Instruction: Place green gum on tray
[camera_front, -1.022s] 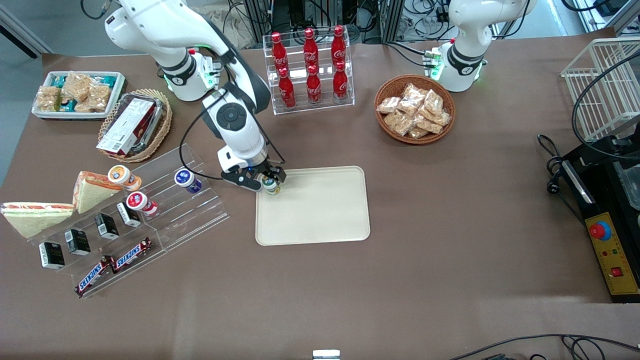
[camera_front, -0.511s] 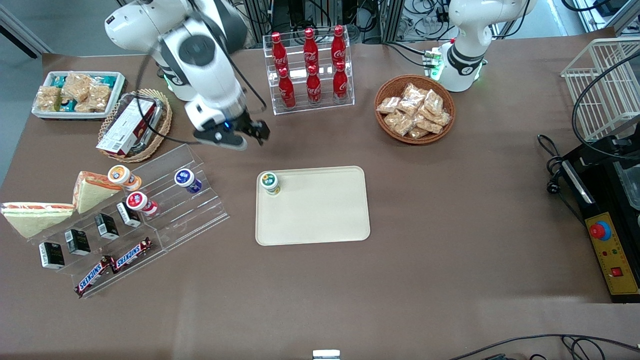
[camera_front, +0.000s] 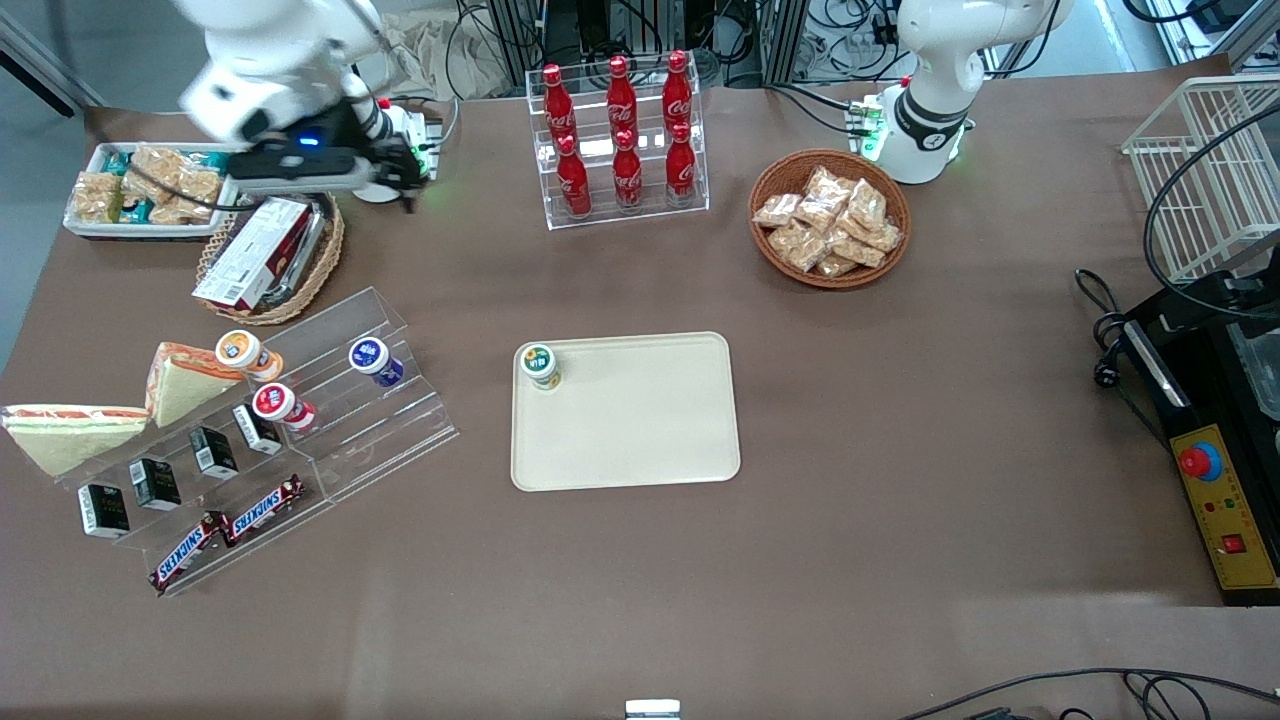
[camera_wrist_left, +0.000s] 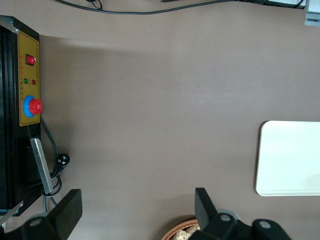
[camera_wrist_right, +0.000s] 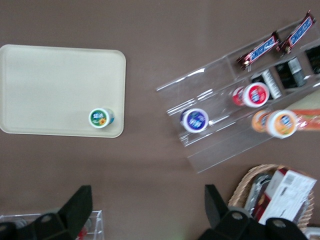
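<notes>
— Where is the small round green gum bottle (camera_front: 540, 365) with the white-rimmed green lid?

— It stands upright on the flat cream-beige rectangular tray (camera_front: 640, 430), in a corner, the one nearest to the clear acrylic stepped rack (camera_front: 330, 400).

— And the right arm's black two-finger gripper (camera_front: 400, 172)?

— It is high above the bare table between the woven wicker basket (camera_front: 325, 250) and the rack of red bottles, well apart from the gum, fingers spread and holding nothing.

Illumination is even and diffuse from overhead, moderately bright, and shadows on the brown table (camera_front: 900, 450) are faint. The clear acrylic display rack (camera_front: 340, 400) carries soft white glare along its step edges. In the front view the right arm and its gripper (camera_front: 405, 175) are smeared by motion blur. The right wrist view is slightly soft; the green gum (camera_wrist_right: 100, 118) on the tray (camera_wrist_right: 50, 85) remains legible. The left wrist view is sharp, the table paler toward one side.
</notes>
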